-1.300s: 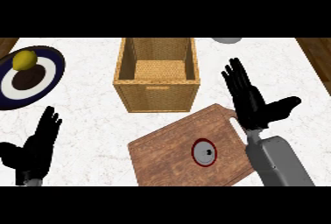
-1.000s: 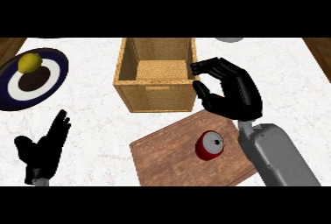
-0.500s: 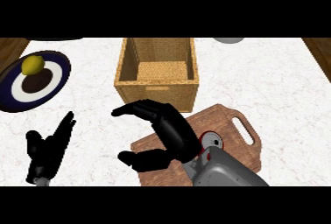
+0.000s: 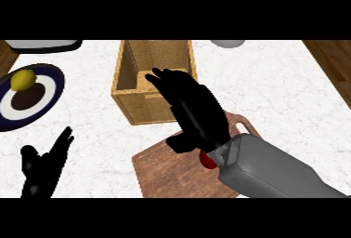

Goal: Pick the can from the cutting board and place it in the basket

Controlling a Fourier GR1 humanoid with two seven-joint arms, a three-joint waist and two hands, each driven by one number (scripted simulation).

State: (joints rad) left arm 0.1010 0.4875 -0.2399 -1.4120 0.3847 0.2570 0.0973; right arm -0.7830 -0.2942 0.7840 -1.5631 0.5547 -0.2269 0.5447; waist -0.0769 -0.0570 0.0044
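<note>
At mid-frame the right hand (image 4: 195, 111) lies with fingers stretched out, reaching from the cutting board (image 4: 171, 172) over the wicker basket's (image 4: 129, 95) front wall. Only a red sliver of the can (image 4: 205, 161) shows beneath its wrist, on the board. The left hand (image 4: 41, 172) rests lower left, fingers spread upward.

Grey forearm (image 4: 274, 173), black right hand (image 4: 195, 111), black left hand (image 4: 40, 169)

Black right hand (image 4: 195, 111) at the middle of the view, fingers straight and together, pointing up and slightly left, thumb (image 4: 182, 143) low at its side, grey right forearm (image 4: 274, 174) entering from lower right, black left hand (image 4: 42, 168) at lower left, open, fingers up.
</note>
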